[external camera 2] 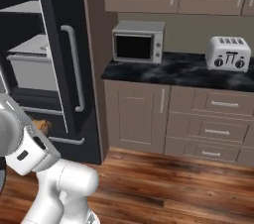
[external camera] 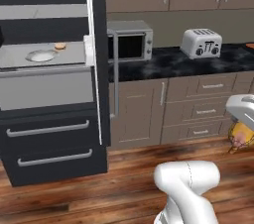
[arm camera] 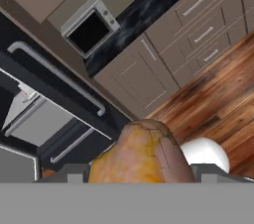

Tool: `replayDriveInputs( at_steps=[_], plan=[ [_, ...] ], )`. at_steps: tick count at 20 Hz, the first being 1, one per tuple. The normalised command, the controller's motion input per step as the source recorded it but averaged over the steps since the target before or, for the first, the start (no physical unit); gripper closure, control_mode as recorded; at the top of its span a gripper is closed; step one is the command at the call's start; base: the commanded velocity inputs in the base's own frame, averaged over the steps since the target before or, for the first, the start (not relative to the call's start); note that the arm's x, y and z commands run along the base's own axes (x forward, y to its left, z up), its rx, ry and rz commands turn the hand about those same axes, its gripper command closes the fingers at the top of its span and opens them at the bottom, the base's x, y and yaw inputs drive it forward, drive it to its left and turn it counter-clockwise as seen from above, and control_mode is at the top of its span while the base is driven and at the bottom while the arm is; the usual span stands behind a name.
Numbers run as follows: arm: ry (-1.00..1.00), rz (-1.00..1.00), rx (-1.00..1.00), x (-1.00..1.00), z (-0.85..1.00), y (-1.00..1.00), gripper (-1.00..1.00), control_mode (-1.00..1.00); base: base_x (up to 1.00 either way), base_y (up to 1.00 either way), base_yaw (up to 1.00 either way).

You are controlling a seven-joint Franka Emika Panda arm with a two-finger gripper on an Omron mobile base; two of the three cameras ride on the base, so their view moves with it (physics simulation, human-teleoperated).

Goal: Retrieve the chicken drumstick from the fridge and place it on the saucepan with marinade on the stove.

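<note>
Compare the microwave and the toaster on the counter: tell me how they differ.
The microwave is a wide grey box with a dark glass door; the toaster is smaller, rounded and pale silver. The microwave stands at the counter end nearest the fridge; the toaster sits further along. The toaster has slots on top and front knobs; the microwave's top is flat. Both stand upright against the wall.

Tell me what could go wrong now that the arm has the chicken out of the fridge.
The claw holds the chicken drumstick low above the wooden floor; if the grip slips, it would land there. The fridge door stands open beside the arm, so a wide swing toward the counter might clip it or the microwave.
</note>
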Motion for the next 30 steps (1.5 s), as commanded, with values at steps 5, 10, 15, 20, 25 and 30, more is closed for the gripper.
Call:
replayDriveInputs(
  at_steps=[5, 10, 15, 20, 25, 30],
  plan=[
    [0.00, 0.00, 0.00, 0.00, 0.00, 0.00, 1.00, 1.00, 0.03, -0.99, 0.00],
    [0.00, 0.00, 0.00, 0.00, 0.00, 0.00, 1.00, 1.00, 0.39, -0.86, 0.00],
    [0.00, 0.00, 0.00, 0.00, 0.00, 0.00, 1.00, 1.00, 0.73, -0.67, 0.00],
    [0.00, 0.00, 0.00, 0.00, 0.00, 0.00, 1.00, 1.00, 0.92, -0.56, 0.00],
    [0.00, 0.00, 0.00, 0.00, 0.00, 0.00, 1.00, 1.00, 0.57, -0.66, 0.00],
    [0.00, 0.00, 0.00, 0.00, 0.00, 0.00, 1.00, 1.00, 0.08, -0.91, 0.00]
  ],
)
